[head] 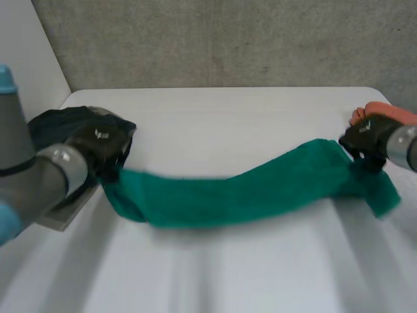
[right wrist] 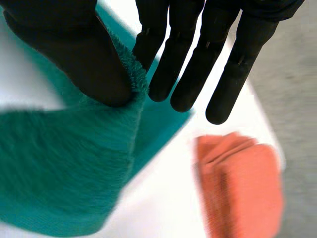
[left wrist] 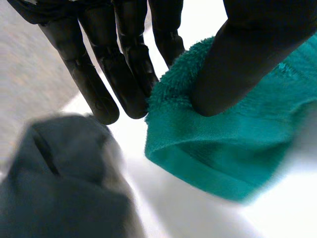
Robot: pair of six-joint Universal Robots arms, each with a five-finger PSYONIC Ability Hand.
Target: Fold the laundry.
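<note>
The left hand [head: 101, 145] pinches one end of the green towel [head: 241, 192] between thumb and fingers; the right hand [head: 367, 135] pinches the opposite end likewise. The green towel hangs stretched between both hands over the surface [head: 228, 114].

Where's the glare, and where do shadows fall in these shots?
Head view: the towel throws a faint grey shadow on the table below its sag. Left wrist view: the table beside the towel glares white. Right wrist view: the table by the orange cloth is bright too.
</note>
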